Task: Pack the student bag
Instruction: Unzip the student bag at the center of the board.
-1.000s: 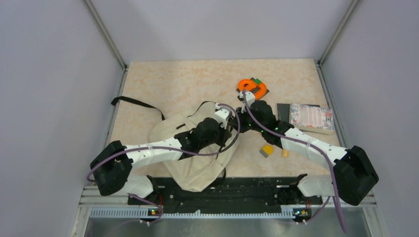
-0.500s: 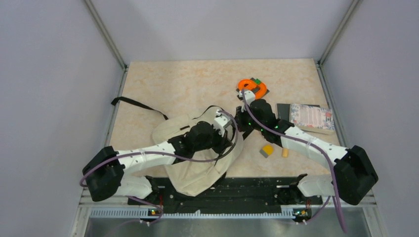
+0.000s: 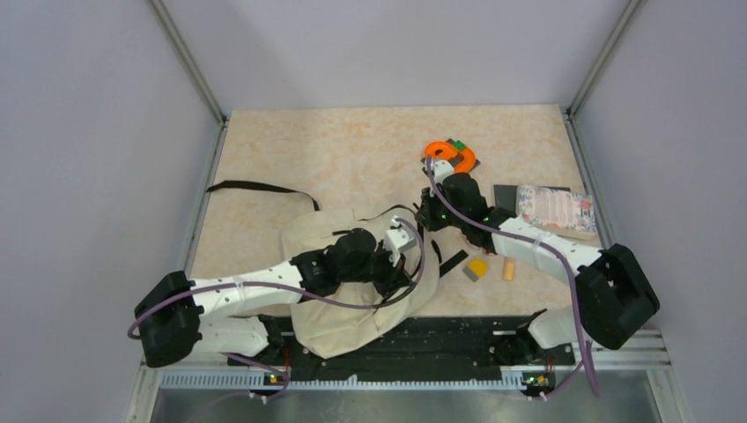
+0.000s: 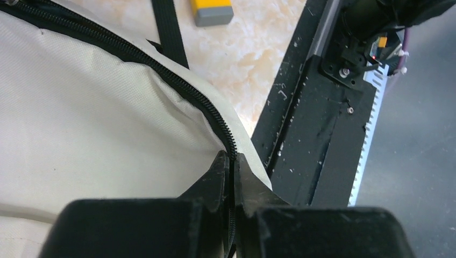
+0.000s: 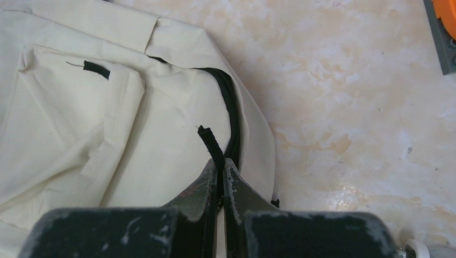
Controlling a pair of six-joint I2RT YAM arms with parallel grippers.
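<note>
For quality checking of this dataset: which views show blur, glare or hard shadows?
Top external: even, soft light, no hard shadows, table sharp. Left wrist: zipper sharp; left end effector dark and soft near the lens. Right wrist: student bag bright, almost washed out; right end effector slightly blurred.

right tool [image 5: 220,163] pinching black zipper tab [image 5: 209,141], cream student bag [image 5: 80,123], marbled tabletop [image 5: 349,107]

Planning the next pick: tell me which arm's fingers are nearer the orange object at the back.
Right. Its fingers pinch a black tab on the student bag just in front of the orange object; the left fingers clamp the bag's zipper farther away, on the near side.
</note>
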